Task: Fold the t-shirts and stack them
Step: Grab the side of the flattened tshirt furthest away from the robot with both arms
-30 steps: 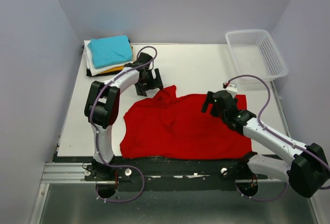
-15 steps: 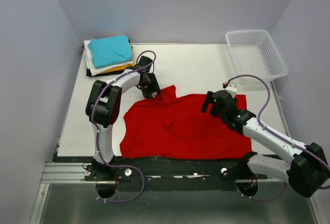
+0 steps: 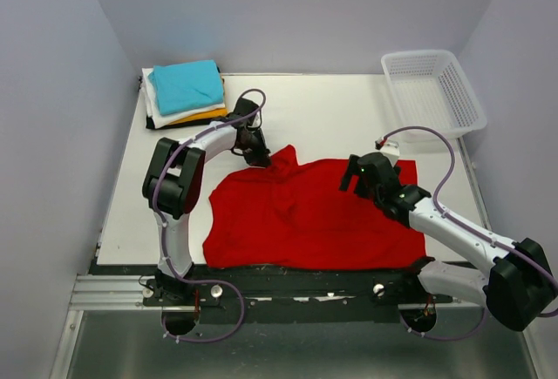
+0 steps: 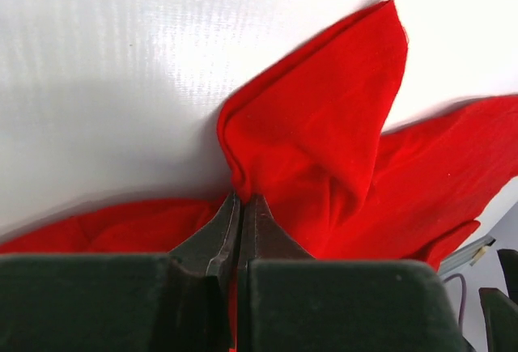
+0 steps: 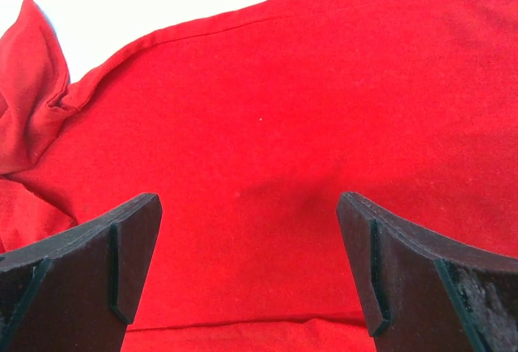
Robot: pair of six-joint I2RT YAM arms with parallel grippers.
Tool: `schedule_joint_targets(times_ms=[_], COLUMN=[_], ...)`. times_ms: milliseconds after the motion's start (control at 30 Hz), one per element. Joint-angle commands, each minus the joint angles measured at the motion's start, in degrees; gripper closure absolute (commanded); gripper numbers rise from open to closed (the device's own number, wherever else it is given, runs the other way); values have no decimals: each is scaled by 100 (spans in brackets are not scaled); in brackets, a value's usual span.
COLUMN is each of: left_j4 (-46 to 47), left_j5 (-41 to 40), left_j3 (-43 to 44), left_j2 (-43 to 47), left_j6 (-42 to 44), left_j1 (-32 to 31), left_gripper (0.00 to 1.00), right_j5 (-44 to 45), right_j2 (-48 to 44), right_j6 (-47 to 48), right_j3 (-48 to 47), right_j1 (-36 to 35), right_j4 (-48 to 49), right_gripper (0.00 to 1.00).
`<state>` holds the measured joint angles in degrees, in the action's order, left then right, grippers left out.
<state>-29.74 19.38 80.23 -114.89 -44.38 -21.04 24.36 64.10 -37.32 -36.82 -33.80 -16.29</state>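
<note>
A bright red t-shirt [image 3: 305, 213] lies spread over the middle of the white table, with one sleeve [image 3: 283, 157] bunched up at its far left corner. My left gripper [image 3: 260, 154] is shut on the edge of that sleeve [image 4: 316, 133]; the cloth is pinched between its tips [image 4: 244, 202]. My right gripper [image 3: 356, 175] hovers open just above the shirt's right part [image 5: 324, 93], nothing between its fingers [image 5: 133, 247]. A stack of folded t-shirts [image 3: 185, 91], teal on top, sits at the far left corner.
A white lattice basket [image 3: 433, 91] stands at the far right corner of the table [image 3: 340, 109]. The shirt's near hem reaches the table's front edge, by the arm bases.
My left gripper has moved right to the sleeve and shut on it; it stood open beside the shirt before. The right arm has not moved.
</note>
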Motion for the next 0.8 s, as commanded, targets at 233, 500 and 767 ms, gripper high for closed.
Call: schedule_joint_targets(times_ms=[233,500,767], left_j4=[363,320,-651], left_j5=[-127,-377,-777], left_j3=[304,596,2177], left_j2=[761,948,258], left_j6=[827,1859,3925], left_j1=[-46,-84,-120], left_gripper=[100,100,100], right_j5=[313,1250,1794], right_j2=[15,264,1190], right_j6=[89,-220,-527], right_j3=[-196,-420,-1181], right_j1=[-19,-12,385], right_j4=[-2,-330,-829], right_gripper=[0,0,0])
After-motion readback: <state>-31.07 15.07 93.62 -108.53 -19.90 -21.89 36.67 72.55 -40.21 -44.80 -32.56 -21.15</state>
